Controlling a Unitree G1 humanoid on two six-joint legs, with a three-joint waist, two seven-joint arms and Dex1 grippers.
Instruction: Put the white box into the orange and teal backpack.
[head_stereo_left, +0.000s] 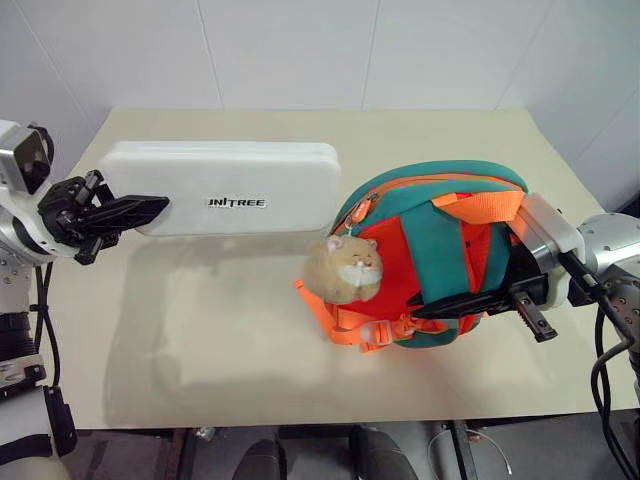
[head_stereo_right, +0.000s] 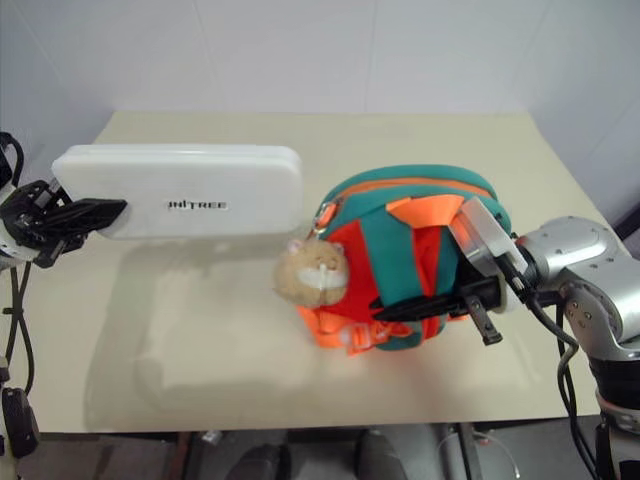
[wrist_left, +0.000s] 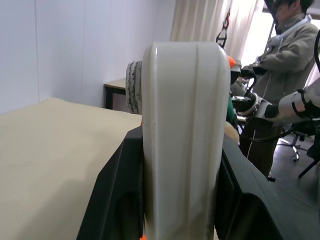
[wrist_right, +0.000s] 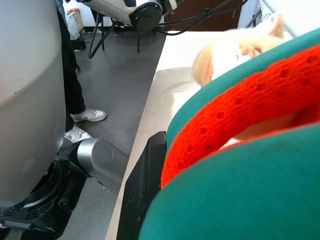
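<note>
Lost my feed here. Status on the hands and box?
Left hand shut on white box, held off the table. Right hand shut on orange and teal backpack. Box outside backpack; plush toy alongside.

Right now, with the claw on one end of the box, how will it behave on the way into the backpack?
Likely stiff: the box juts straight out from the left claw without sagging. Probably light for its size, since an end pinch carries it. Its smooth rounded shell may slip or twist between the fingers if it bumps the backpack.
</note>
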